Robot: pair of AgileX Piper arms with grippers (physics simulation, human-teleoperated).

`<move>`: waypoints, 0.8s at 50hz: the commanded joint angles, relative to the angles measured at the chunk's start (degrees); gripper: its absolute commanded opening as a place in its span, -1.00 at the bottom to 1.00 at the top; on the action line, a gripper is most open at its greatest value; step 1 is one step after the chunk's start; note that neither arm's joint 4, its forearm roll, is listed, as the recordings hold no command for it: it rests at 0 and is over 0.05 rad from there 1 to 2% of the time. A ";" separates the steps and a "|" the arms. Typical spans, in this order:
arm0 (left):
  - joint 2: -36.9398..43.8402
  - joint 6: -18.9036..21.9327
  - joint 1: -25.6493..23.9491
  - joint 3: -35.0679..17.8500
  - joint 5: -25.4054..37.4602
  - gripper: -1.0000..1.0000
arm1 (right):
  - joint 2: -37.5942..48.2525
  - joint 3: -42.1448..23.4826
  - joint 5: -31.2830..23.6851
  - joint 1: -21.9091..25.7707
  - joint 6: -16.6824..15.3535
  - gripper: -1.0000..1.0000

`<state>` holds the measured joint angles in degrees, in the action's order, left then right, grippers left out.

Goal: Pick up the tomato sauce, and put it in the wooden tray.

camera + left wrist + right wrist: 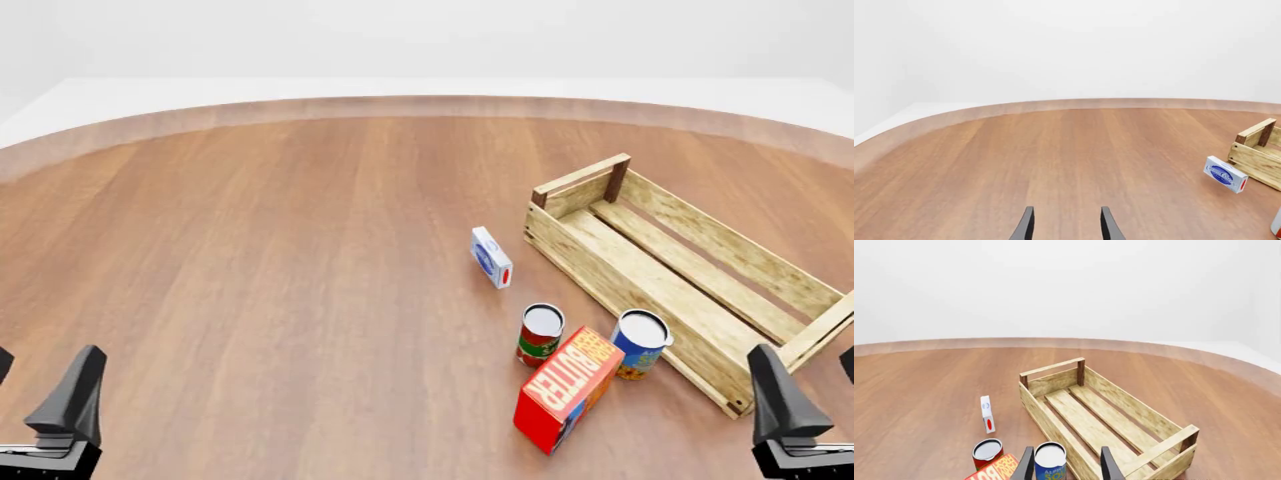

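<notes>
- On the table (267,280), right of centre, stands the tomato sauce (541,335), upright, silver-white top up, free of both pincers.
- Red butter box (569,389) leans just at its 5 o'clock; blue-and-yellow can (641,343) stands at its 3 o'clock, close against the wooden tray (607,275).
- Wooden tray lies at 2 o'clock from the sauce, slanted, nothing inside.
- Small white-and-blue box (491,257) stands on edge at the sauce's 11 o'clock, near the tray's end.
- Left pincer (67,400) low at 7 o'clock, released, over bare wood.
- Right pincer (787,405) low at 5 o'clock, released, grasping nothing.
</notes>
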<state>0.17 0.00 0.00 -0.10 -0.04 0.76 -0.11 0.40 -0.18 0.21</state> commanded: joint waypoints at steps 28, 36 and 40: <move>0.26 0.00 0.00 -0.15 -0.07 1.00 | 17.12 -31.25 -15.84 15.69 -12.66 1.00; 0.26 0.00 0.00 -0.15 -0.07 1.00 | 29.22 -43.28 -20.38 20.70 -18.49 1.00; 0.26 0.00 0.00 -0.15 -0.07 1.00 | 33.23 -47.62 -22.84 23.92 -21.50 1.00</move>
<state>0.42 0.00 0.00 -0.24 -0.11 21.96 -34.55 -16.60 16.50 -15.28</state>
